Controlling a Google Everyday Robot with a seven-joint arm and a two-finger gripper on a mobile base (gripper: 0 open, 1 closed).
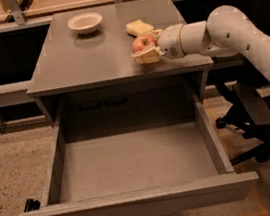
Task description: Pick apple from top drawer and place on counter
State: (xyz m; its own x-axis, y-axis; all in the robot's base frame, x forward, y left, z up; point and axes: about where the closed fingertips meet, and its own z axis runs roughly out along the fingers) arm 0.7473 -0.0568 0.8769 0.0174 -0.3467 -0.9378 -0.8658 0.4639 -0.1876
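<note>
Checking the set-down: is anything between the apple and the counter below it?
Nothing visible. The hand is opening around the apple above a bare part of the counter, near its right front edge. The yellow sponge lies just behind, and the white bowl sits farther back left.
</note>
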